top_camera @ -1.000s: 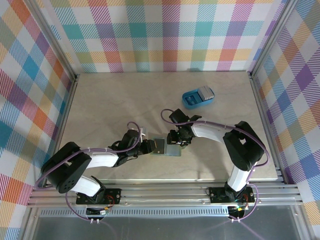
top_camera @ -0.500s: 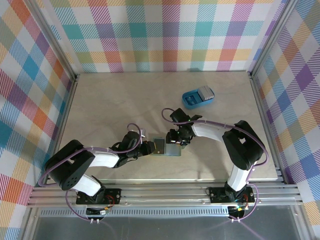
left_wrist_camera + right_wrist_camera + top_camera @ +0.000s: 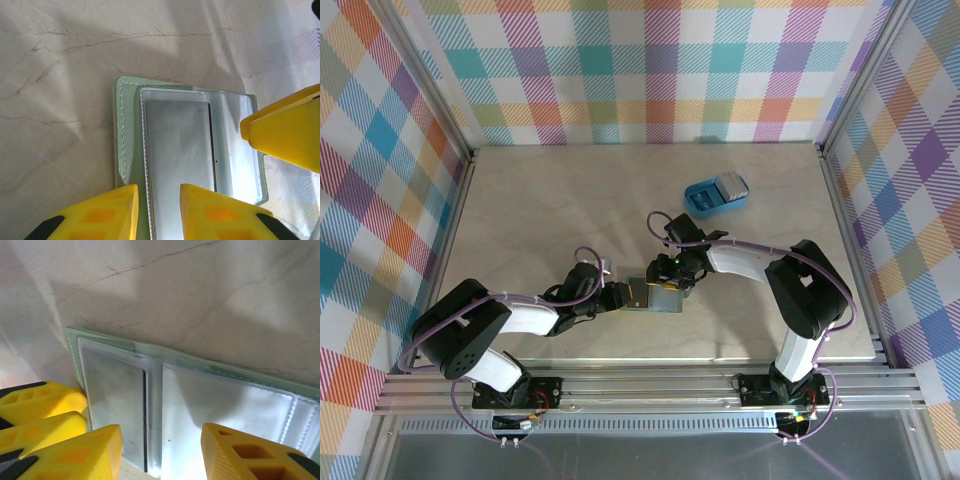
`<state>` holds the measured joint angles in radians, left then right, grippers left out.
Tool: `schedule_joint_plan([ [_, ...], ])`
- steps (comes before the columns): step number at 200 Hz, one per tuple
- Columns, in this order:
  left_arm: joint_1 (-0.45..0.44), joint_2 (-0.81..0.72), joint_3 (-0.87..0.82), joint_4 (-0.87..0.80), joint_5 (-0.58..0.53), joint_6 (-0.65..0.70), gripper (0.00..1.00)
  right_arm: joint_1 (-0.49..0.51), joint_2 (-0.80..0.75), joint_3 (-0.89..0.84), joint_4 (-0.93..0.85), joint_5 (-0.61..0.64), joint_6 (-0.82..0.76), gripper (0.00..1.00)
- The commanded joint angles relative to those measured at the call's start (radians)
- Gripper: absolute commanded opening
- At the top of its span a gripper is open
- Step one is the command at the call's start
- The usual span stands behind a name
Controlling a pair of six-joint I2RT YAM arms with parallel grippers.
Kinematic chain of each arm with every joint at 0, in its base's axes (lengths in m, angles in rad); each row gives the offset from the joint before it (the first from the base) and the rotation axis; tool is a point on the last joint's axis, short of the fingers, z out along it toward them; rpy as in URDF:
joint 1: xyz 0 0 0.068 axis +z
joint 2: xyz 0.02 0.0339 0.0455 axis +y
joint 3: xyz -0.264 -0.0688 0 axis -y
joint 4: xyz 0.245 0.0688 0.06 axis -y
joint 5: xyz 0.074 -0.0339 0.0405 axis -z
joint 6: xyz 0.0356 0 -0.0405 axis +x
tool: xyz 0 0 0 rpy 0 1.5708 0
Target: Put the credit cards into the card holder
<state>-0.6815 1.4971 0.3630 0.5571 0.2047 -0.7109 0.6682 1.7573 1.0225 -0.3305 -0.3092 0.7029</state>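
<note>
The card holder [image 3: 663, 298] [image 3: 131, 145] [image 3: 200, 365] lies open and flat on the table, a sage-green wallet with clear pockets. A grey credit card [image 3: 177, 160] [image 3: 112, 405] sits inside one pocket. My left gripper [image 3: 628, 294] [image 3: 159, 215] points down at the wallet's end, jaws a narrow way apart, one finger over the green border and one over the carded pocket. My right gripper [image 3: 672, 283] [image 3: 161, 457] hovers open over the wallet's middle fold, holding nothing. Another grey-white credit card [image 3: 731, 186] rests in the blue tray.
The bright blue tray [image 3: 703, 198] stands behind and right of the wallet. Metal rails and checked walls close in the table's sides and back. Bare marble-patterned table surface [image 3: 540, 200] spreads to the left and behind.
The right wrist has turned a little over the card holder and its jaws have narrowed slightly. The left gripper has stayed still. The wallet stays in place.
</note>
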Motion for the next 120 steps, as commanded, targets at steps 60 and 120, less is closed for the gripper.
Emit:
schedule_joint_plan([
  [60,-0.010,0.022,0.002,0.000,-0.008,0.008,0.28,0.005,-0.084,0.004,-0.120,0.141,-0.026,0.44],
  [120,-0.010,0.015,0.004,-0.012,-0.010,0.011,0.28,0.007,-0.024,0.034,-0.170,0.168,-0.058,0.47],
])
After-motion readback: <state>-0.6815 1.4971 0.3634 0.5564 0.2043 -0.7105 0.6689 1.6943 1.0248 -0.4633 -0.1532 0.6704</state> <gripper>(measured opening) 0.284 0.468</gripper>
